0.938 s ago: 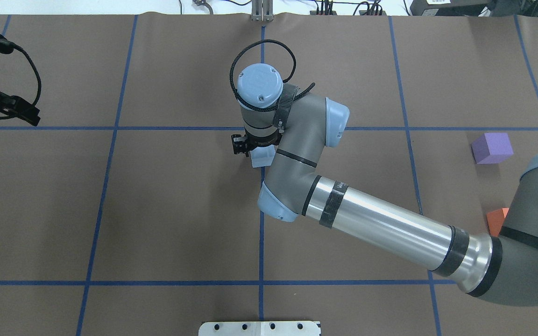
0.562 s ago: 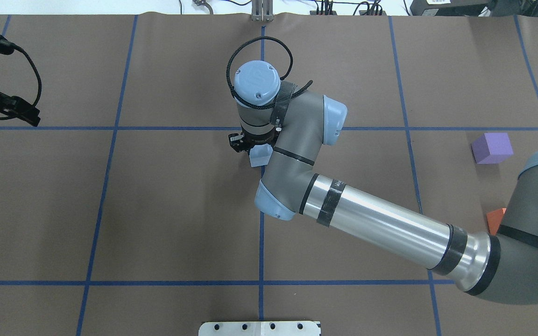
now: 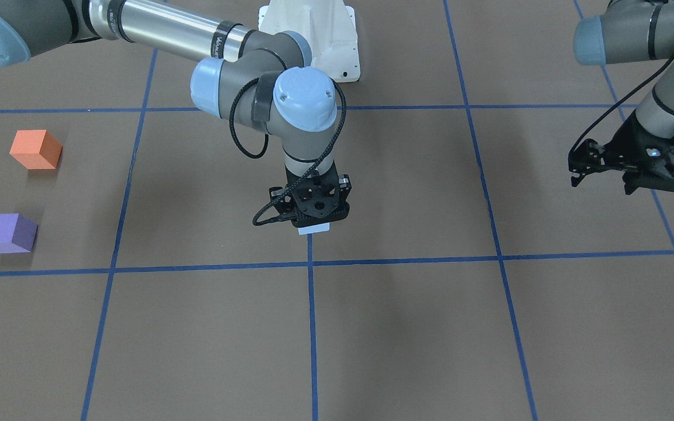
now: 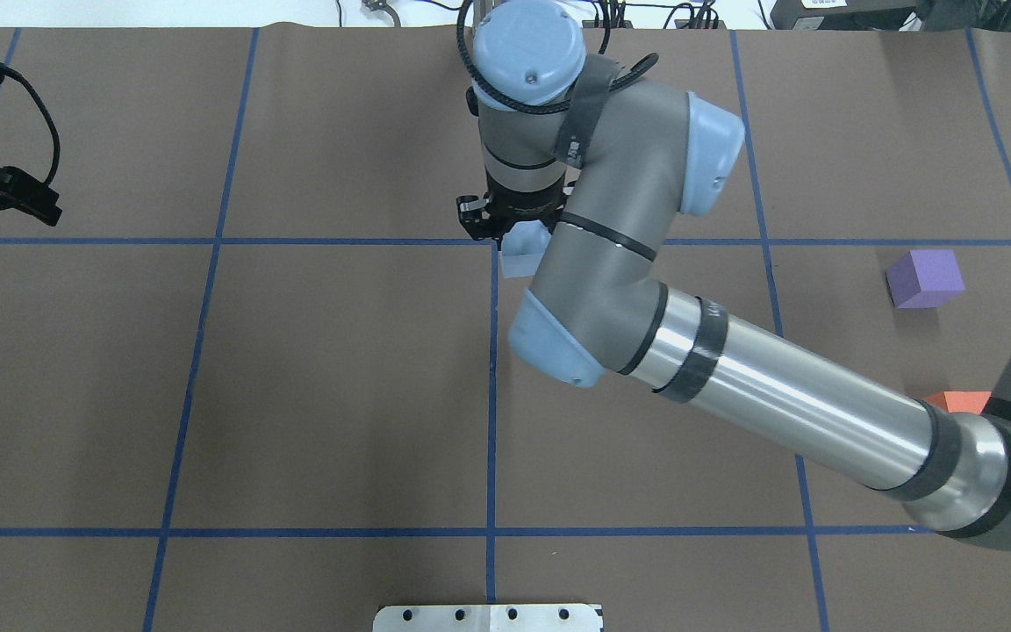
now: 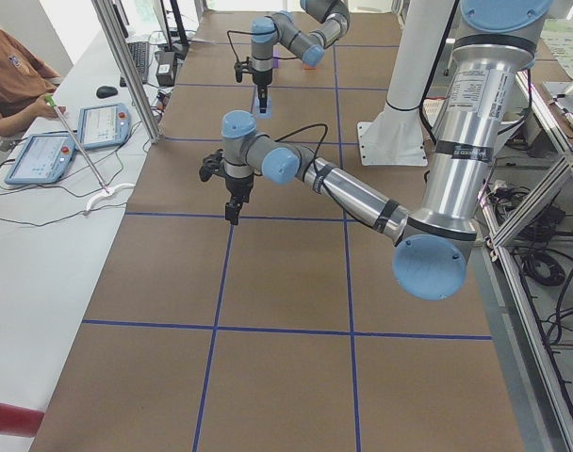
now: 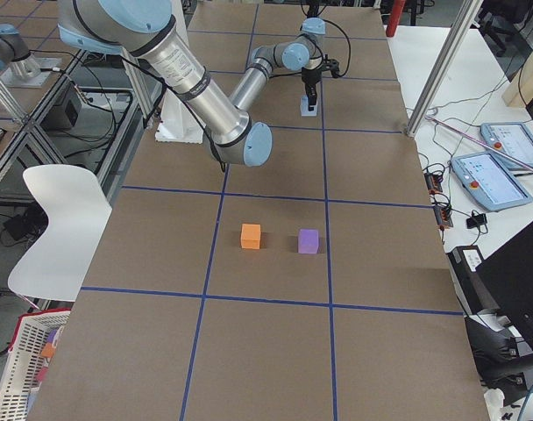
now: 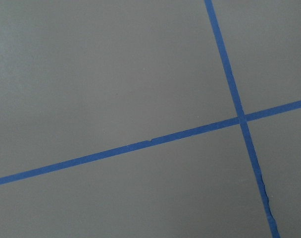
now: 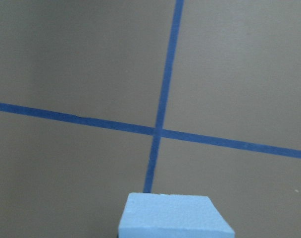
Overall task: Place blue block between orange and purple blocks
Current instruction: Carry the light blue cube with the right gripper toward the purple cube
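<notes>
At table centre: right gripper [image 3: 313,215] holding the blue block [image 4: 523,256].
Its jaws are clamped on the block, which hangs beside a tape crossing [image 8: 158,131]. On my overhead view the purple block [image 4: 925,277] lies at 3 o'clock and the orange block [image 4: 962,401] at 4, both well apart from it. The left gripper [image 5: 232,213] hangs far out at 9 o'clock; its jaws stand wide open.

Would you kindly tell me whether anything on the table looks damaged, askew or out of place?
Nothing stands out. The orange block and purple block sit flat and apart, and the right gripper holds the blue block.
</notes>
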Motion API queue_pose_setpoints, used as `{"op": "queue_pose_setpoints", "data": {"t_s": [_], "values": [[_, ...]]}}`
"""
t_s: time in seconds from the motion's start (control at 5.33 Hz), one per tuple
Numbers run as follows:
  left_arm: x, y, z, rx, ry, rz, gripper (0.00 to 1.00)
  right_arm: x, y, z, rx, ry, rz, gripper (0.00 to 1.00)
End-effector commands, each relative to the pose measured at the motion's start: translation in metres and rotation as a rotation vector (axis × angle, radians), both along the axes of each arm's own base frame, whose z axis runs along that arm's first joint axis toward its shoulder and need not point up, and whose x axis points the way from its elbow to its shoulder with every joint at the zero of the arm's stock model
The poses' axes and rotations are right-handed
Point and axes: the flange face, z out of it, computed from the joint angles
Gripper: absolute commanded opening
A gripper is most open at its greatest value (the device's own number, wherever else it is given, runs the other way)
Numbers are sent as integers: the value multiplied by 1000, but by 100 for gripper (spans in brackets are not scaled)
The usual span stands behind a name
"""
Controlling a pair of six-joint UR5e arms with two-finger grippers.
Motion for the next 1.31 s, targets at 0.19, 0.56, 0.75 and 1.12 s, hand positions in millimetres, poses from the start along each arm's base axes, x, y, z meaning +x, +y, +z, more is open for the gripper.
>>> {"op": "queue_pose_setpoints", "data": {"t_s": [0.19,0.56,0.75,1.12], "values": [[-113,-9,90,-46,50,5,100,155,-18,88,56,0,-86,0],[-158,-12,120,-89,34,-78,100,257,-29,183,12,4,-122,0],[-159,-14,136,-107,32,-77,100,314,-33,234,-5,33,-116,0],[-159,-1,152,-138,29,-81,100,383,3,335,-38,4,-64,0]]}}
